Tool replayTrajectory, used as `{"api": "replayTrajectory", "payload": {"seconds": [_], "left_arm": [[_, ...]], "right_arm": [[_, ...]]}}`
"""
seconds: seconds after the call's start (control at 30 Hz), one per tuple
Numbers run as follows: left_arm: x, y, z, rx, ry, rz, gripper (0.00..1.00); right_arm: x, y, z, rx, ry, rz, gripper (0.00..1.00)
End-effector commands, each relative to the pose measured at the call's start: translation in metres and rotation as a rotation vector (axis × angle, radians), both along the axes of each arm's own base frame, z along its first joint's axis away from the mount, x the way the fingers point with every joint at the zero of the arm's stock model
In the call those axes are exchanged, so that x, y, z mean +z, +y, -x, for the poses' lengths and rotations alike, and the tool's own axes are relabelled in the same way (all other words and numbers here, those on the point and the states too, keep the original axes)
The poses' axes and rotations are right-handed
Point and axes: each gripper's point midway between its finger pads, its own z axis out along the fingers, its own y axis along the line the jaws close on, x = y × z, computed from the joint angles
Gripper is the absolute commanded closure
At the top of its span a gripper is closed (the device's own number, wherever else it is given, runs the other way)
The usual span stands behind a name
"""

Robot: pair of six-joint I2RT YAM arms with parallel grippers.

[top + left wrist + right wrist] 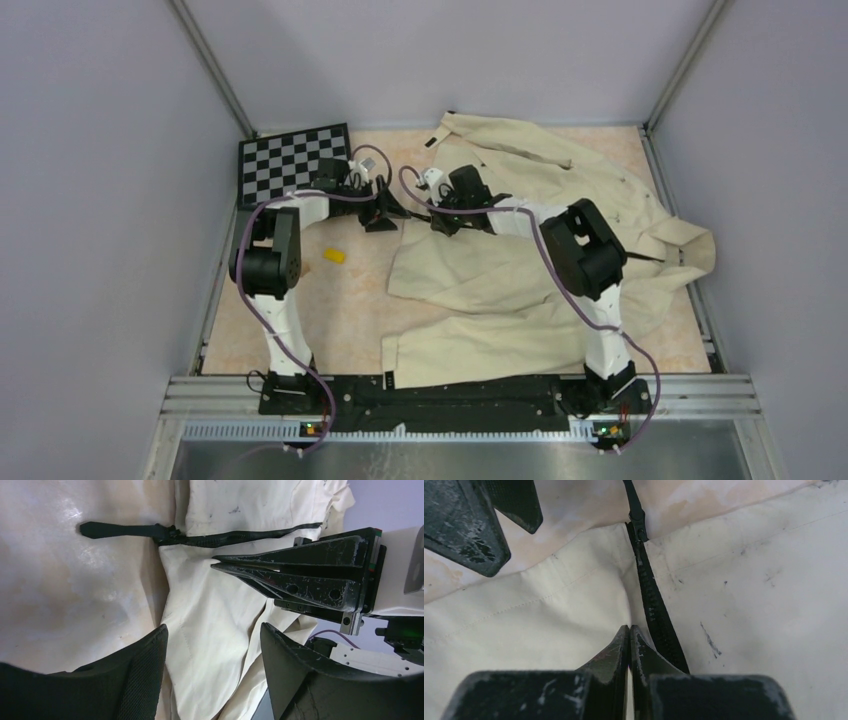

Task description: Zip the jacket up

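Jacket (500, 280): the step in hand looks like taking the zipper pull, since the slider sits at the hem and the whole run is not yet made.
Left gripper (212, 630): partly open and empty, hovering over the cloth beside the zipper. It should centre on the tab, close across its flat faces, and draw along the line of the teeth, not upward.
Zipper pull (120, 530): lies flat on the bare table (350, 320), pointing left off the hem.
Slider (639, 522): right at the hem's edge.
Right gripper (630, 629): closed, with its tips on a crease just beside the teeth (659, 620), apparently pinching cloth. It should hold firm so the hem stays taut.
Position: spread over the right half of the table.
Look: cream, rumpled, with folded sleeves and small dark scuffs near the zipper.
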Motion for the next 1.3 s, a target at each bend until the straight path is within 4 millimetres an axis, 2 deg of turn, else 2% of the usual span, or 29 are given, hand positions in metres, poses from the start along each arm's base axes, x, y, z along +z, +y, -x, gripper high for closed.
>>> {"api": "replayTrajectory", "payload": {"seconds": [0.0,0.13,0.23,0.4,0.47,0.53,0.63,0.7,0.87,0.93,1.0,1.1,1.27], "left_arm": [[0.014,-0.007,-0.003,-0.023,-0.045,0.087,0.29],[0.012,-0.011,0.0,-0.034,-0.027,0.132,0.27],[0.015,-0.016,0.0,-0.06,-0.04,0.197,0.27],[0.015,-0.016,-0.001,-0.057,-0.066,0.19,0.3],[0.015,-0.012,-0.001,-0.04,-0.09,0.153,0.28],[0.023,-0.013,0.0,-0.049,-0.128,0.167,0.25],[0.03,-0.02,0.006,-0.089,-0.14,0.247,0.32],[0.027,-0.024,0.011,-0.102,-0.112,0.274,0.33],[0.026,-0.027,0.017,-0.105,-0.115,0.297,0.55],[0.022,-0.027,0.02,-0.098,-0.106,0.282,0.64],[0.009,-0.026,0.023,-0.075,-0.069,0.221,0.75],[-0.007,-0.022,0.034,-0.058,-0.046,0.109,0.82],[-0.024,-0.013,0.052,-0.017,-0.104,-0.029,0.84]], "right_arm": [[0.059,0.019,0.007,0.014,-0.071,-0.144,1.0],[0.079,0.019,0.019,0.014,-0.067,-0.215,1.0],[0.085,0.016,0.027,0.0,-0.074,-0.26,1.0],[0.083,0.017,0.03,-0.003,-0.056,-0.277,1.0],[0.079,0.017,0.03,-0.005,-0.05,-0.274,1.0],[0.078,0.019,0.031,0.0,-0.041,-0.28,1.0],[0.077,0.019,0.033,0.003,-0.033,-0.287,1.0],[0.078,0.019,0.032,-0.007,-0.028,-0.289,1.0],[0.073,0.019,0.037,-0.042,0.038,-0.3,1.0],[0.07,0.019,0.043,-0.068,0.108,-0.315,0.88],[0.068,0.017,0.048,-0.102,0.168,-0.307,0.75],[0.069,0.01,0.05,-0.165,0.239,-0.268,0.58],[0.072,0.011,0.045,-0.181,0.299,-0.224,0.49]]}}
